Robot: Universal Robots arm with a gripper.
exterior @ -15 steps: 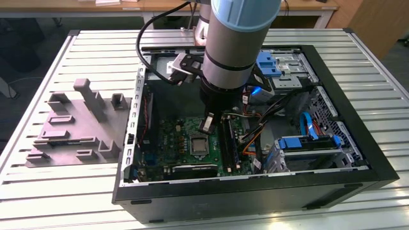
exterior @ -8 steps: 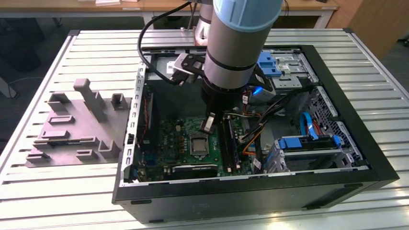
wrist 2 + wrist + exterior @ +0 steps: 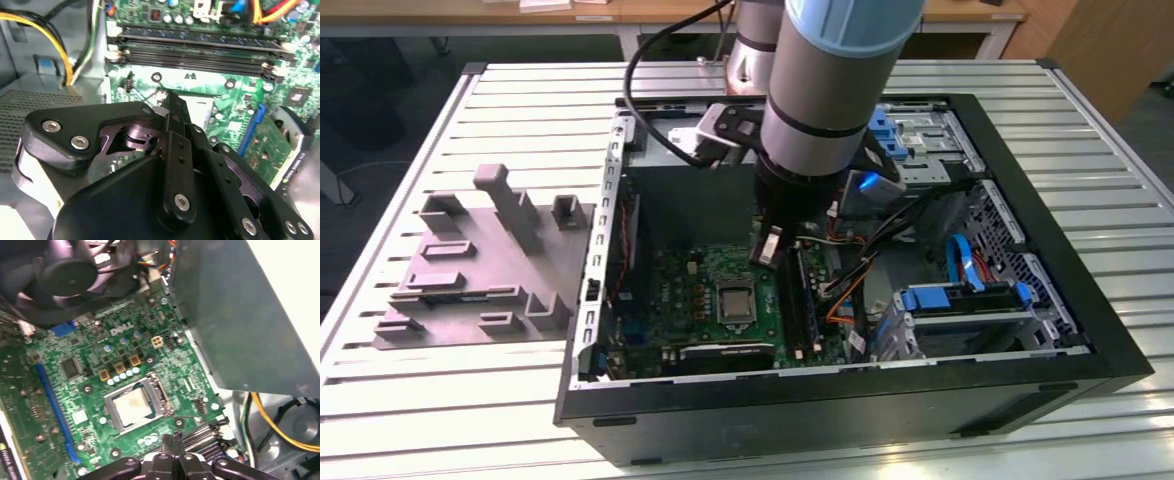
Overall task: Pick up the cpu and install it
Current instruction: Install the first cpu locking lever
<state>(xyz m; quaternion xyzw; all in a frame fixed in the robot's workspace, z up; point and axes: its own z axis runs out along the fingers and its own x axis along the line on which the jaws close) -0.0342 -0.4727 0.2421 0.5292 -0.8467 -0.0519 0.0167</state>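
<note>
The cpu [image 3: 131, 404] is a small square chip with a pale silvery-tan top. It lies flat inside the metal socket frame [image 3: 159, 391] on the green motherboard [image 3: 80, 385], and in the exterior view the cpu [image 3: 736, 300] sits mid-board inside the open computer case. My gripper [image 3: 170, 438] hangs just above the board beside the socket, apart from the chip. Its two thin black fingers are pressed together with nothing between them. In the second wrist view the gripper [image 3: 172, 102] points at the socket's edge and covers most of it. In the exterior view the gripper [image 3: 770, 250] reaches down into the case.
Long memory slots [image 3: 200, 50] run beside the socket. A black fan [image 3: 65, 275] and a grey metal case wall [image 3: 250, 315] stand close by. Yellow cables [image 3: 280, 425] loop near the wall. Blue drive brackets [image 3: 961, 298] fill the exterior view's right, and a grey fixture tray [image 3: 467, 270] lies outside the case.
</note>
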